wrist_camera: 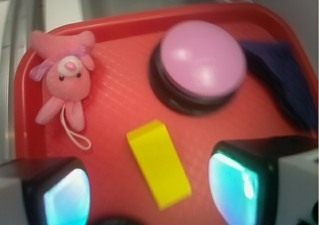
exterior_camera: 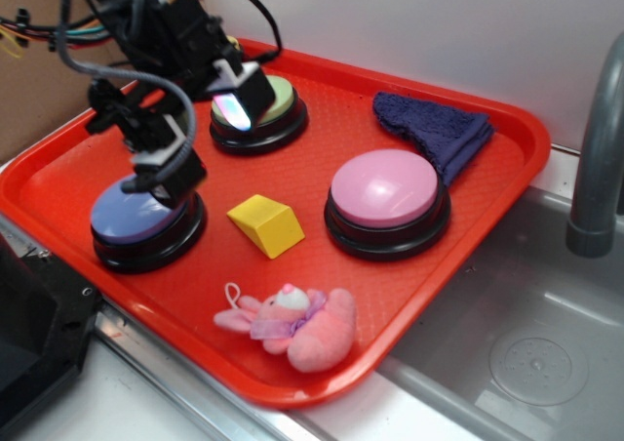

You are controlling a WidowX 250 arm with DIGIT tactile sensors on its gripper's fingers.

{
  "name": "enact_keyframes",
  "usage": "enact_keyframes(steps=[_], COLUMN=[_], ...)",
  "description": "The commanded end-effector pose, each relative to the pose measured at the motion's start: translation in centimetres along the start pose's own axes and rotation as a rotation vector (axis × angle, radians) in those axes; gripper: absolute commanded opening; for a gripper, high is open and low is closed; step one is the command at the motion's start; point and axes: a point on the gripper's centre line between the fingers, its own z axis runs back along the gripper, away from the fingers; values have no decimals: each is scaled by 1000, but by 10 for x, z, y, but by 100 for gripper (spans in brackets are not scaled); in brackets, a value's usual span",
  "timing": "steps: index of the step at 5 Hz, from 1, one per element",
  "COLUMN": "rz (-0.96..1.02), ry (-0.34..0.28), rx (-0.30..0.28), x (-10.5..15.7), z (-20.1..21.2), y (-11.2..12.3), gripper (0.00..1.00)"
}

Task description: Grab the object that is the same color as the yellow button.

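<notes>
The yellow wedge block (exterior_camera: 265,223) lies on the red tray (exterior_camera: 68,173) between the blue and pink buttons. In the wrist view the block (wrist_camera: 158,163) lies lengthwise below the gap between my two fingers. My gripper (exterior_camera: 202,139) is open and empty. It hangs above the tray, up and to the left of the block, and also shows in the wrist view (wrist_camera: 149,195). The pale yellowish dome button (exterior_camera: 281,101) on a black base stands at the back, partly hidden by one finger (exterior_camera: 234,107).
A pink dome button (exterior_camera: 385,192) stands right of the block, and a blue one (exterior_camera: 136,217) stands left, under my other finger. A pink plush bunny (exterior_camera: 292,324) lies near the tray's front edge. A dark blue cloth (exterior_camera: 434,129) lies at the back right. A steel sink (exterior_camera: 526,343) and faucet (exterior_camera: 595,168) are on the right.
</notes>
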Motion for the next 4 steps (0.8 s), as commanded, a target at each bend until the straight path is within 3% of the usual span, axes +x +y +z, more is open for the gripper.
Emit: enact_keyframes(steps=[1, 4], rz=[-112, -36], ry=[-14, -10], rx=[-62, -85], x=[3, -5], z=[-34, -54], y=[-1, -5], gripper=[100, 99])
